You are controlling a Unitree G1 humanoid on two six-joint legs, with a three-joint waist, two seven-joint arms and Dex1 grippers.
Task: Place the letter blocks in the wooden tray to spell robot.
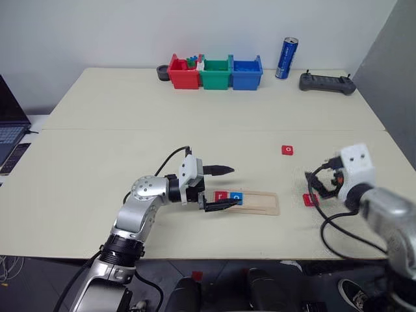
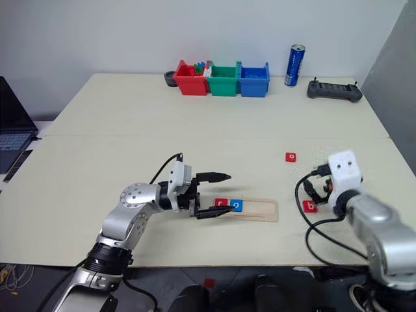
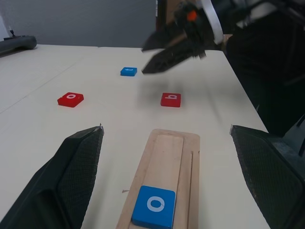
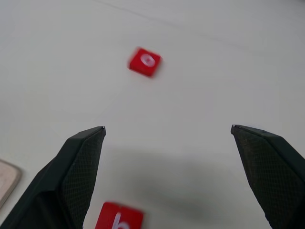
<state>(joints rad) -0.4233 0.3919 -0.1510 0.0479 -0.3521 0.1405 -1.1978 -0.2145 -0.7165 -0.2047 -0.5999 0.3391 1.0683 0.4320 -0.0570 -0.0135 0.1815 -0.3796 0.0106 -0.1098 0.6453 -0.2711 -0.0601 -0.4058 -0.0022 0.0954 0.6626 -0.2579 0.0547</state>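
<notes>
The wooden tray [image 1: 260,203] lies near the table's front edge. At its left end sit a red letter block [image 1: 223,195] and, beside it, a blue "o" block [image 1: 236,197]. My left gripper [image 1: 233,186] points right over that end, open, with nothing between its fingers. A red "b" block [image 1: 310,199] lies on the table right of the tray, and a red "o" block [image 1: 287,150] lies farther back. My right gripper [image 4: 167,129] hovers open above the "b" block [image 4: 119,219], empty. A blue block [image 3: 128,71] lies beyond it.
Red [image 1: 184,73], green [image 1: 216,73] and blue [image 1: 247,73] bins stand at the table's far edge, with a blue can [image 1: 286,58] and a black controller [image 1: 327,82] to their right. A laptop [image 1: 10,123] sits off the left side.
</notes>
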